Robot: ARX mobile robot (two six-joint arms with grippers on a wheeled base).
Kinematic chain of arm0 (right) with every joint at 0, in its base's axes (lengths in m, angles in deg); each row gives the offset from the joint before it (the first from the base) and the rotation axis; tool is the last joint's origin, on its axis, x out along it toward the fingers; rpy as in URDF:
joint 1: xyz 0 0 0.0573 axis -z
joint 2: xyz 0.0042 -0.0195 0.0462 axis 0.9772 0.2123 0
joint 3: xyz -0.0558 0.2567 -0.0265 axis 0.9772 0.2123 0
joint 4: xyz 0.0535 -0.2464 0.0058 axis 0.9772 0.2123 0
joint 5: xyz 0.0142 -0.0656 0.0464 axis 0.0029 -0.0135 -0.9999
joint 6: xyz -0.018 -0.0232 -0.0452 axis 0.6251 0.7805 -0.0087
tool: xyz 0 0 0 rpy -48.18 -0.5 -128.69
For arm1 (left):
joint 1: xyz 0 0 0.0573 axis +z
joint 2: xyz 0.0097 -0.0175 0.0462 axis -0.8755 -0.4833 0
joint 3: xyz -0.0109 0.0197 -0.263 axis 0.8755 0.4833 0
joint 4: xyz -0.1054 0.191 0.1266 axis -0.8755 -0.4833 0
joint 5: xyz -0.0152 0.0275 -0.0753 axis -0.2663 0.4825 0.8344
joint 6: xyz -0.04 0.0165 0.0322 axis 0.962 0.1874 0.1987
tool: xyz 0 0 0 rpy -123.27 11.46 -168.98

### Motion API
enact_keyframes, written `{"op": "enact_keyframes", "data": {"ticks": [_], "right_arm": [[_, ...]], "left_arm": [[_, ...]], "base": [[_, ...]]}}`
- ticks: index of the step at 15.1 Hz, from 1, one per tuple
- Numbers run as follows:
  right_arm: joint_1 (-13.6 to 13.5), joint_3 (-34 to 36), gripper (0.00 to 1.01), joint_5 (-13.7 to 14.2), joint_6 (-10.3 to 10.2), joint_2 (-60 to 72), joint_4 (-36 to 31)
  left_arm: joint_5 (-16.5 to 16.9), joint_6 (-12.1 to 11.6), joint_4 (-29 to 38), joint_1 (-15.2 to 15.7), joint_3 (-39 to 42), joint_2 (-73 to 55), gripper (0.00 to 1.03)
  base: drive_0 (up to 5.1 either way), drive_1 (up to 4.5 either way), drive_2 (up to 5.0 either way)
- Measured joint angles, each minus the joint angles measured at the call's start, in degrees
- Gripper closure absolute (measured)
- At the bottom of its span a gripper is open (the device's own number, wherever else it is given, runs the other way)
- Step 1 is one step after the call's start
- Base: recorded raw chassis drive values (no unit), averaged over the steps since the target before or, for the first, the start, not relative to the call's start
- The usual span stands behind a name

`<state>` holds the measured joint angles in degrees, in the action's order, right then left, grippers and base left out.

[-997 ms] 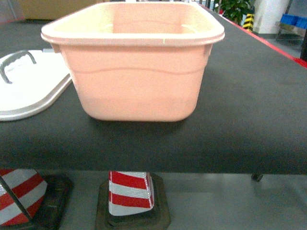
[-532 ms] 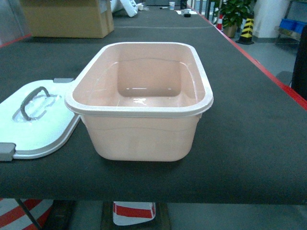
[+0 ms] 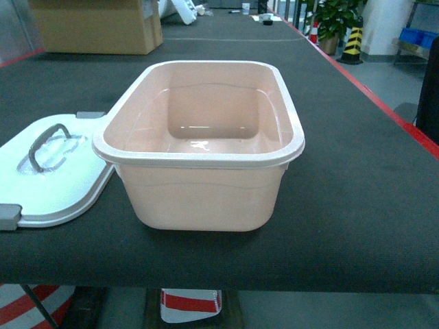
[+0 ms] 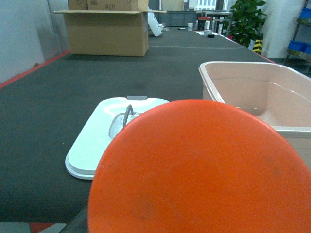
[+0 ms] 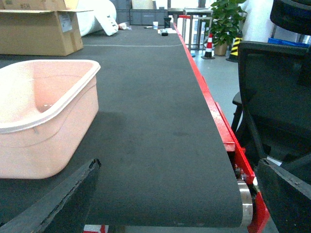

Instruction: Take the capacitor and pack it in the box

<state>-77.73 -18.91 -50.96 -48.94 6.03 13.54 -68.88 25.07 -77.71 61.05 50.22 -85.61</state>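
The pale pink box stands open and empty on the black table, also seen in the left wrist view and the right wrist view. Its white lid with the grey handle lies flat to the left of it. A large round orange face, the capacitor, fills the lower part of the left wrist view right before the camera and hides the left jaws; it hangs before the table's front edge. My right gripper is open, its fingers wide apart before the table's front edge.
A brown cardboard carton stands at the far left of the table. The table's red right edge borders a black chair. A red-and-white striped cone stands under the table front.
The head view has risen from facing the box's side wall to looking down into the box; over the last half second it has held still.
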Motion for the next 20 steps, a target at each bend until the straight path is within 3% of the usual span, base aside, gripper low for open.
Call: {"op": "enact_keyframes", "data": {"ticks": [1,3,4,8,10,13,18,20], "right_arm": [[0.0,0.0,0.03,0.0,0.0,0.0,0.0],[0.0,0.0,0.03,0.0,0.0,0.0,0.0],[0.0,0.0,0.03,0.0,0.0,0.0,0.0],[0.0,0.0,0.03,0.0,0.0,0.0,0.0],[0.0,0.0,0.03,0.0,0.0,0.0,0.0],[0.0,0.0,0.03,0.0,0.0,0.0,0.0],[0.0,0.0,0.03,0.0,0.0,0.0,0.0],[0.0,0.0,0.03,0.0,0.0,0.0,0.0]], "left_arm": [[-0.2,0.0,0.0,0.0,0.0,0.0,0.59],[-17.5,-2.5,13.9,-10.3,-1.3,-13.1,0.59],[-23.4,-3.6,23.4,-15.3,-2.9,-23.7,0.59],[-25.3,-4.5,37.8,-18.8,-8.8,-39.6,0.59],[-24.3,-4.5,44.9,-20.0,-14.5,-49.0,0.59],[-23.3,-4.3,50.2,-21.7,-23.1,-60.9,0.59],[-19.9,-1.0,41.1,-27.0,-58.4,-102.1,0.59],[-20.7,-0.5,42.0,-27.7,-62.4,-107.9,0.36]], "base": [[0.0,0.00,0.0],[0.0,0.00,0.0],[0.0,0.00,0.0],[0.0,0.00,0.0],[0.0,0.00,0.0],[0.0,0.00,0.0],[0.0,0.00,0.0],[0.0,0.00,0.0]]}}
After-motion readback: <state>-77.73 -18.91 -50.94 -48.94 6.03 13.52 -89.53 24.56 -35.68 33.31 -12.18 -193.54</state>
